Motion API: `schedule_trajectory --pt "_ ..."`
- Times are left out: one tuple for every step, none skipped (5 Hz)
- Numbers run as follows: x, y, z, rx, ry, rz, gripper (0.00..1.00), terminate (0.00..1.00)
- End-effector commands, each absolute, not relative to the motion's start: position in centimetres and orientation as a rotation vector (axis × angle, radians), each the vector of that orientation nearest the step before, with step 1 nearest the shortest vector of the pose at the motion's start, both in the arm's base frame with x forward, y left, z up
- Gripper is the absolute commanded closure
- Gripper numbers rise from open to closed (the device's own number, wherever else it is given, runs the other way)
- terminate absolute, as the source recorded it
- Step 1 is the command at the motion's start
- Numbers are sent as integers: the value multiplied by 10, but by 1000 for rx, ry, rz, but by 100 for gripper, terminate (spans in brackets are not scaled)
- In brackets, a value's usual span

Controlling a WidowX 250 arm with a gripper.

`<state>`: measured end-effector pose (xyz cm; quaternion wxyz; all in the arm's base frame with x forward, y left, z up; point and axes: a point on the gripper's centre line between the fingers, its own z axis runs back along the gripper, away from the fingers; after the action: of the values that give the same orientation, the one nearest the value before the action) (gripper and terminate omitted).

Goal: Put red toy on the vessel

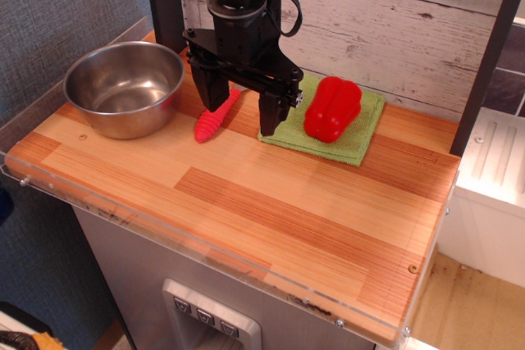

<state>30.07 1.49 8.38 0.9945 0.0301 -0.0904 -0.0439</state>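
Note:
The red toy, a glossy lobed plastic bell pepper, lies on a folded green cloth near the back of the wooden table. The vessel, a round shiny steel bowl, stands empty at the back left. My black gripper hangs open between them, fingers pointing down just above the table. It hangs above the ribbed red handle of a fork. The pepper is just to the right of my right finger, apart from it. The gripper holds nothing.
The wooden tabletop has a clear plastic lip along its front and left edges. A whitewashed plank wall rises behind. A dark post stands at the back right. A white unit lies beyond the right edge.

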Motion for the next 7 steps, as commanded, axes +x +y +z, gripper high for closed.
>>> schedule_trajectory --pt "301 15 84 60 -181 -88 0 0" --pt "331 -3 87 55 -200 -103 0 0" --pt "359 -24 98 26 -247 -128 0 0" --pt "380 -36 98 8 -267 -129 0 0" --pt "395 -38 82 10 -232 -112 0 0" --pt "395 -35 64 53 -176 -111 0 0" --pt "386 -36 52 67 -126 -117 0 0"
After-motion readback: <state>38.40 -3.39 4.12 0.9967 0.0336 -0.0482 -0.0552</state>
